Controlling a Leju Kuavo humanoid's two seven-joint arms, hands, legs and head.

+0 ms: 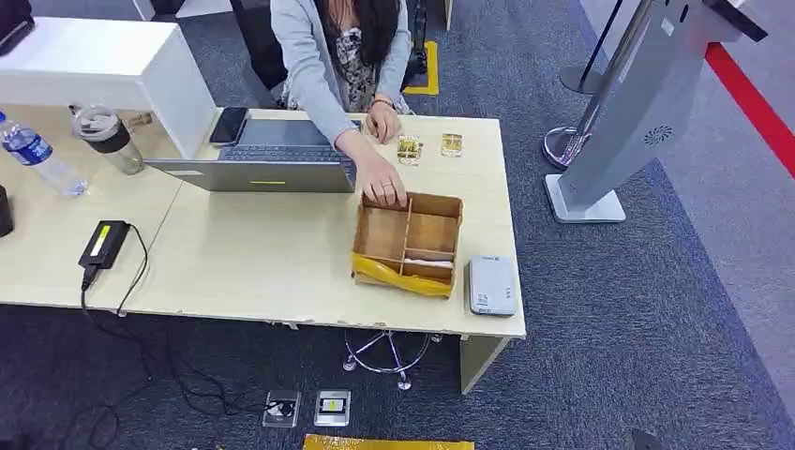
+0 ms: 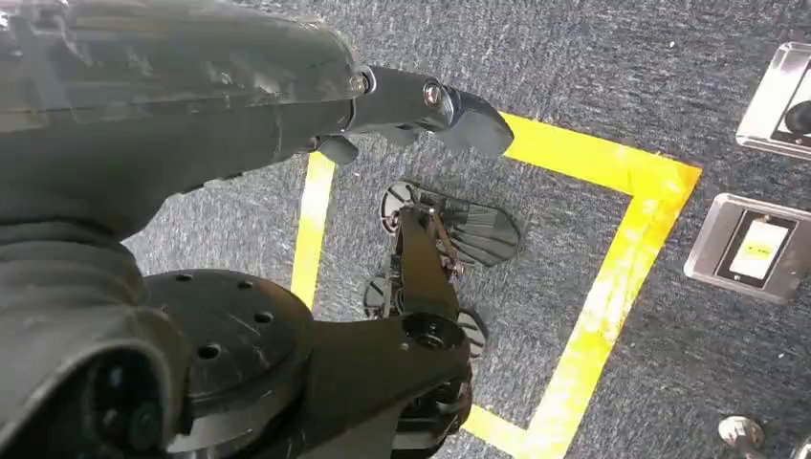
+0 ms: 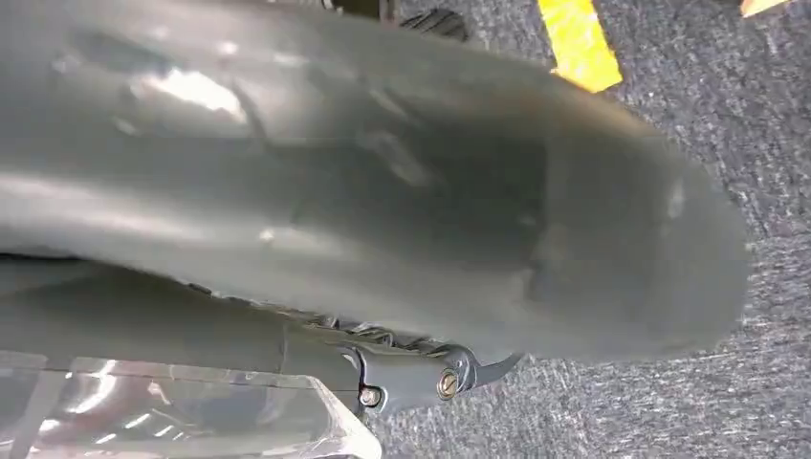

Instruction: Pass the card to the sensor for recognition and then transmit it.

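Desk scene seen from above, clock bearings taken with 12 o'clock at the far side of the table (image 1: 253,262). A wooden box (image 1: 409,244) with four compartments stands toward the table's right end; a yellow band (image 1: 398,277) runs along its 6 o'clock wall. The card (image 1: 427,264), a pale flat strip too small to read, lies in the box's compartment at 5 o'clock, the one nearest the sensor (image 1: 492,284). The sensor, a grey flat unit, rests on the table just beside the box at its 4 o'clock, close to the table's corner. A seated person (image 1: 342,47) at 12 o'clock reaches one hand (image 1: 384,192) over the box's 11 o'clock compartment, fingers at its rim. Two small flat gold-patterned squares lie at 12 o'clock of the box. A laptop (image 1: 267,159) lies at 10 o'clock, with a phone (image 1: 229,125) just beyond it; a tumbler (image 1: 108,139), a bottle (image 1: 37,155) and a power adapter (image 1: 104,243) lie well apart at 9 o'clock. A grey kiosk stand (image 1: 637,112) rises from the carpet at 2 o'clock. The left hand (image 2: 191,105) hangs over the carpet and a yellow floor line (image 2: 612,287), one dark finger (image 2: 469,115) extended; how wide it is spread cannot be told. The right hand (image 3: 383,191) is a blurred grey mass above the carpet; its state cannot be told.
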